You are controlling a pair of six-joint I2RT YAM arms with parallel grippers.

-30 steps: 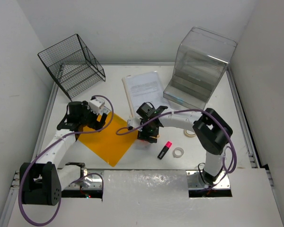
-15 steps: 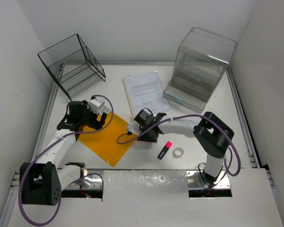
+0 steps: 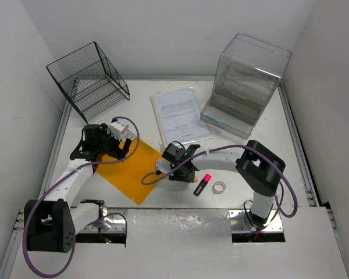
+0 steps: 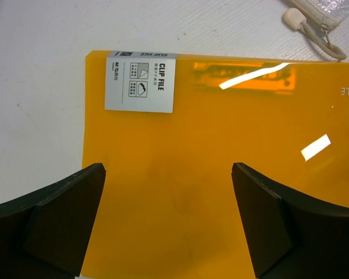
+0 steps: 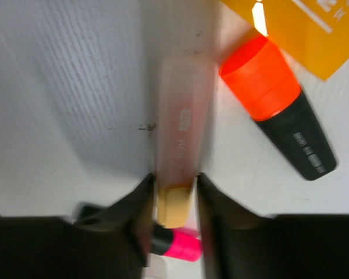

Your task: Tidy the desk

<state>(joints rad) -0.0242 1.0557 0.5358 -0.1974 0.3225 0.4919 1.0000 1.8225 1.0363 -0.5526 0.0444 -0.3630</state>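
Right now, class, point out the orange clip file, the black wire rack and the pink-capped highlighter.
orange clip file (image 4: pixel 174 174): left wrist view, bare middle of its cover.
black wire rack (image 3: pixel 90 81): top external view, its mesh side.
pink-capped highlighter (image 3: pixel 201 185): top external view, middle of its barrel.

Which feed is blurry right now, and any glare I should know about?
Right wrist view: the pale pen at the right claw is smeared by motion blur, the orange marker beside it sharper. Left wrist view: sharp, with white glare streaks on the orange folder. Top view: sharp, evenly lit.
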